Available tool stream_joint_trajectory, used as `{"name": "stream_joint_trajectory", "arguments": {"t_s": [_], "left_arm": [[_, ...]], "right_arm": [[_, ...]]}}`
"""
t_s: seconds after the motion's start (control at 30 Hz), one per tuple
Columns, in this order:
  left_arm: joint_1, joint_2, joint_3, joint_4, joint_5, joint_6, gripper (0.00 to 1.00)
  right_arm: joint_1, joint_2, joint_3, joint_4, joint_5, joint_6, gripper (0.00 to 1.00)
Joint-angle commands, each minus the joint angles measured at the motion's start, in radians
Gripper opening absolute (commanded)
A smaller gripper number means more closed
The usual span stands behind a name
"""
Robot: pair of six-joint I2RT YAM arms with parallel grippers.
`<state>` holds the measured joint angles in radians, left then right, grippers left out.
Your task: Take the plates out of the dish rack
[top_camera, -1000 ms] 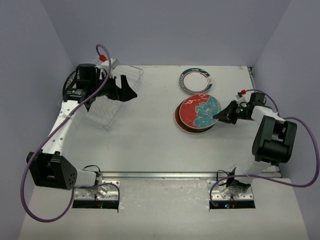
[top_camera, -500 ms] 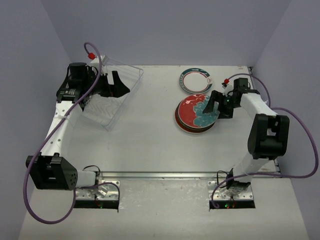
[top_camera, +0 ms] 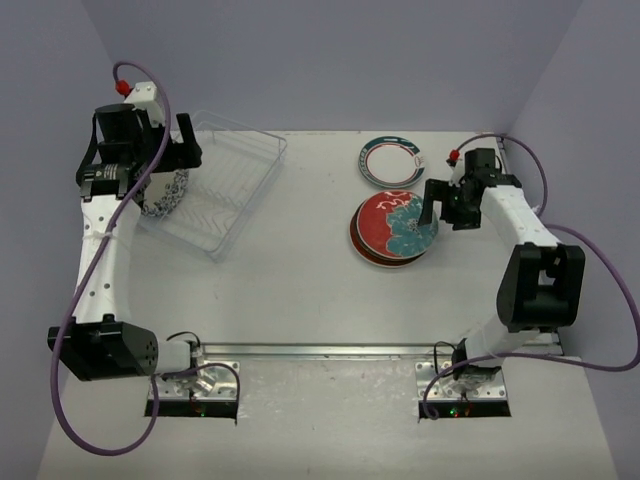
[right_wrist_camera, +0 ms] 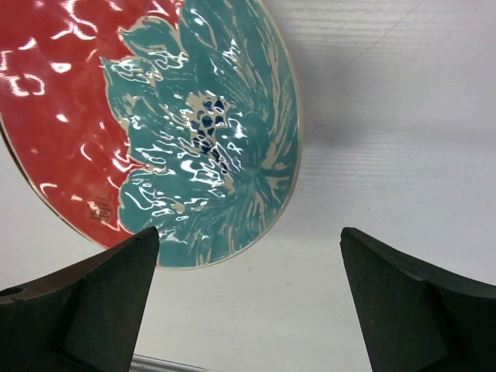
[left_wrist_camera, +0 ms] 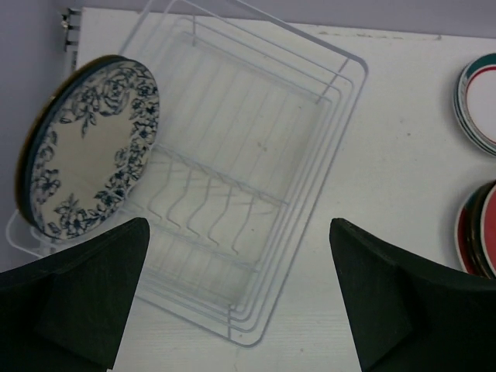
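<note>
Left tool (top_camera: 183,150) hangs over the far left corner of the worktop (top_camera: 300,290), above the left end of the dish rack (top_camera: 225,185). In the left wrist view the tool (left_wrist_camera: 240,310) is wide open, with nothing between the fingers (left_wrist_camera: 74,302). The rack (left_wrist_camera: 263,178) is clear plastic and lies at an angle on the worktop, its ribbed slots visible.

One plate with a blue flower border (left_wrist_camera: 89,151) stands on edge at the left end of the rack, leaning. A dark rim shows just behind it; can't tell if that is a second plate. From the top view this plate (top_camera: 165,192) is partly hidden by the left arm. The other slots hold nothing.

A stack of plates (top_camera: 393,228) sits flat on the worktop right of centre, well apart from the rack. The top plate is red with a teal flower (right_wrist_camera: 155,116). Red and dark rims show below it in the left wrist view (left_wrist_camera: 477,232).

A white plate with a teal and red ring (top_camera: 391,160) lies flat just behind the stack, near it but not on it. It shows at the right edge of the left wrist view (left_wrist_camera: 477,101).

Right tool (top_camera: 448,208) hovers at the right edge of the stack. It (right_wrist_camera: 248,302) is spread open and empty, with the plate rim and bare worktop visible below it.
</note>
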<state>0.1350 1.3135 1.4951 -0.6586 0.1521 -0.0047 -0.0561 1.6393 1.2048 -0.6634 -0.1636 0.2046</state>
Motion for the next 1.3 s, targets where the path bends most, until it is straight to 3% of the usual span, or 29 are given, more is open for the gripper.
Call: {"name": "stream_joint_trajectory", "arguments": {"t_s": [0.0,0.13,0.27,0.6,0.87,1.07,1.27], "left_arm": [[0.045,0.051,0.111,-0.110,-0.073,0.195,0.86],[0.090,0.141,0.199,-0.246,-0.007,0.341,0.59],[0.121,0.164,0.180,-0.267,-0.066,0.394,0.47],[0.157,0.095,-0.065,-0.083,-0.119,0.393,0.48],[0.157,0.070,-0.224,0.125,-0.247,0.346,0.50],[0.157,0.105,-0.239,0.219,-0.339,0.282,0.54],[0.157,0.173,-0.193,0.214,-0.359,0.284,0.54]], "right_arm": [[0.033,-0.111,-0.022,0.072,-0.003,-0.050,0.99],[0.146,-0.164,-0.058,0.113,0.022,-0.102,0.99],[0.250,-0.193,-0.082,0.139,0.085,-0.115,0.99],[0.353,-0.166,-0.090,0.184,0.105,-0.063,0.99],[0.366,-0.180,-0.161,0.226,0.085,-0.072,0.99],[0.367,-0.187,-0.189,0.255,0.074,-0.071,0.99],[0.367,-0.168,-0.180,0.254,0.064,-0.070,0.99]]}}
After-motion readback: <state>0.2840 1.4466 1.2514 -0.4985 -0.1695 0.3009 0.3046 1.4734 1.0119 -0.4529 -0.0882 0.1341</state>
